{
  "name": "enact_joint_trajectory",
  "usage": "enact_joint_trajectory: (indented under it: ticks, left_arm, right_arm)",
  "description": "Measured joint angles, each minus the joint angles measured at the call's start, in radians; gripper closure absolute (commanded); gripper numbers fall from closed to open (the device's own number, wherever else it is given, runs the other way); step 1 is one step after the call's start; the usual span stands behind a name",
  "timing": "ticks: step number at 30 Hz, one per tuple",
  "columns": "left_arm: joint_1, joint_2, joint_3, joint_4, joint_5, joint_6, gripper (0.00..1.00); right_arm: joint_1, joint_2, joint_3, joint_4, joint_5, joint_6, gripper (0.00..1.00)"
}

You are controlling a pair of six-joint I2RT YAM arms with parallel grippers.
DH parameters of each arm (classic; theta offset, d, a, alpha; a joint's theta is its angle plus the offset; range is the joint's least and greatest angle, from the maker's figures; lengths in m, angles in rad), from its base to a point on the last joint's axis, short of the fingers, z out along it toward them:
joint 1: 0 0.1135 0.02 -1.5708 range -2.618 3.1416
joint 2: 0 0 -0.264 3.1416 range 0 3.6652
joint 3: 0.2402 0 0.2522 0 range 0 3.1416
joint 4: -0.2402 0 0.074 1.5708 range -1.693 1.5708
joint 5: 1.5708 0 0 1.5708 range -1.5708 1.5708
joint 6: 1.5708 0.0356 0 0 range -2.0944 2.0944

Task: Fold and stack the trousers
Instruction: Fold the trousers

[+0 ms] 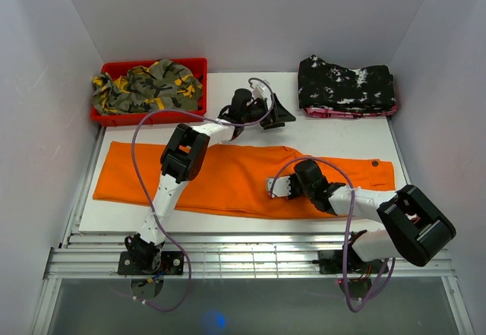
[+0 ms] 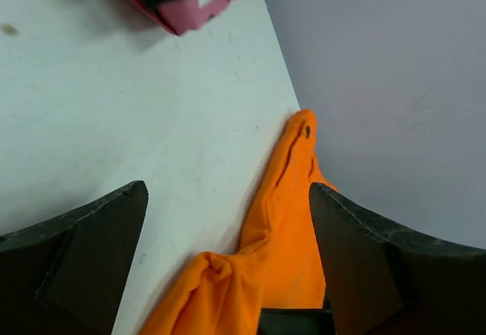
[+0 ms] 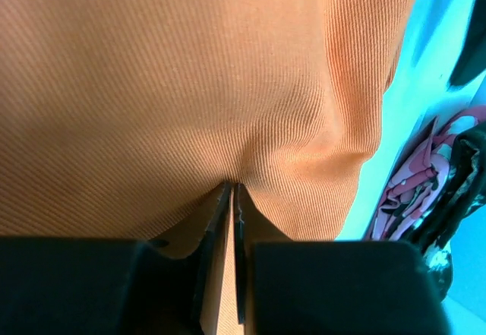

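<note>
- here, the orange trousers [image 1: 228,179] lie spread lengthwise across the near half of the white bench [image 1: 334,134]. one end sits at the left edge; the other, marked by a small dark button, sits near the right edge.
- the right pincer [image 1: 275,187] rests low on the middle of the cloth.
- seen from the right wrist, its jaws are pressed together, with a pucker of the trousers [image 3: 190,84] drawn in at the tips: a small pinch of fabric is gripped.
- the left pincer [image 1: 275,115] is held over bare bench just beyond the trousers' far edge, between the two far corners. its jaws are spread wide and hold nothing.
- from the left wrist, the buttoned end of the trousers [image 2: 281,229] shows between the two dark fingers [image 2: 76,267], running along the bench edge by the wall.
- a red bin [image 1: 110,116] at the far left holds a crumpled green-yellow camouflage garment [image 1: 148,84].
- a folded black white-speckled garment [image 1: 345,84] sits at the far right, a pink edge showing beneath it, well apart from the trousers.
</note>
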Motion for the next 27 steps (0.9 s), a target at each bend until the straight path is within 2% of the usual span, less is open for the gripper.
enact_joint_trajectory:
  ticks: [3,4,5,8,11,16,19,23,27]
  left_arm:
    - [0.045,-0.007,0.032,-0.071,-0.017,0.117,0.02]
    - [0.063,-0.011,0.051,-0.109,-0.023,0.163,0.02]
    - [0.082,-0.018,0.071,-0.168,-0.026,0.211,0.02]
    - [0.148,-0.06,0.124,-0.35,-0.03,0.34,0.02]
    - [0.248,-0.209,0.052,-0.5,-0.03,0.473,0.02]
    - [0.468,-0.517,-0.062,-0.779,0.006,0.718,0.02]
    - [0.555,-0.679,-0.149,-0.94,-0.001,0.884,0.13]
    - [0.592,-0.856,-0.395,-1.088,-0.003,1.027,0.27]
    - [0.673,-0.867,-0.565,-1.225,-0.043,1.119,0.35]
  right_arm:
    - [-0.005,0.01,0.036,-0.029,0.01,0.037,0.64]
    - [-0.011,0.014,0.059,-0.052,0.011,0.056,0.5]
    - [-0.019,0.017,0.088,-0.081,0.008,0.077,0.46]
    - [-0.049,0.018,0.19,-0.177,-0.006,0.138,0.44]
    - [-0.115,0.019,0.327,-0.301,-0.045,0.204,0.51]
    - [-0.294,0.068,0.517,-0.507,-0.164,0.275,0.8]
    - [-0.38,0.169,0.605,-0.661,-0.253,0.303,0.88]
    - [-0.406,0.356,0.753,-0.871,-0.408,0.337,0.89]
    - [-0.4,0.512,0.875,-0.982,-0.531,0.379,0.89]
